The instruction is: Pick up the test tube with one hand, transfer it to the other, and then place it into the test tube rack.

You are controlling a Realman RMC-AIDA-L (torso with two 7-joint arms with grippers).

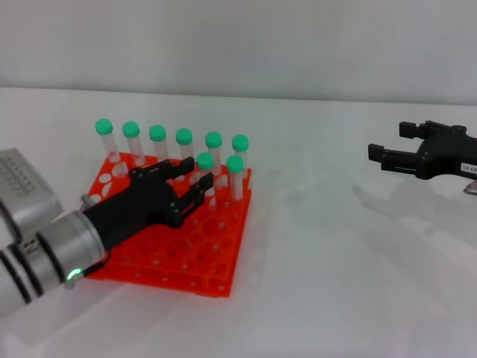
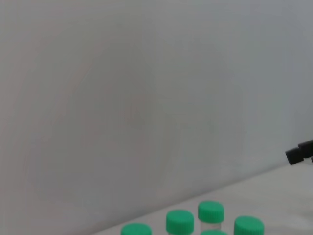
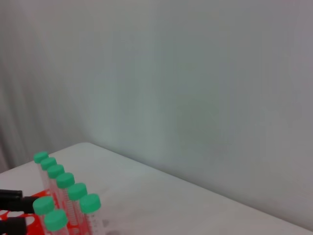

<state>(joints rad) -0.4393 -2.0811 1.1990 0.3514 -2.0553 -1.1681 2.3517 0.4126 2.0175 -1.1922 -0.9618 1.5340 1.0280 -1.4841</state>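
Since the test tube (image 1: 205,170) already stands upright in a hole of the rack (image 1: 201,261), in the second row beside another green-capped tube (image 1: 235,177), the step in hand looks like the last one: letting go and getting clear. The left gripper (image 1: 200,181) reaches in low over the orange rack with its fingers spread wider than the tube, one on each side of it near the tips. Whether either pad touches the plastic cannot be told from the head view. Nothing appears clamped.

To finish well, the left gripper should keep its fingers wide and draw back along its own line of approach, or lift first. A sideways swing risks clipping the neighbouring tube or the back row of six tubes (image 1: 158,143) just behind the upper finger. The tubes are light and top-heavy with their caps, so even a brush could tilt one or nudge the rack on the white table (image 1: 335,261).

The right gripper (image 1: 391,142) hangs well apart on the right above the table, fingers parted and empty, and need not move.
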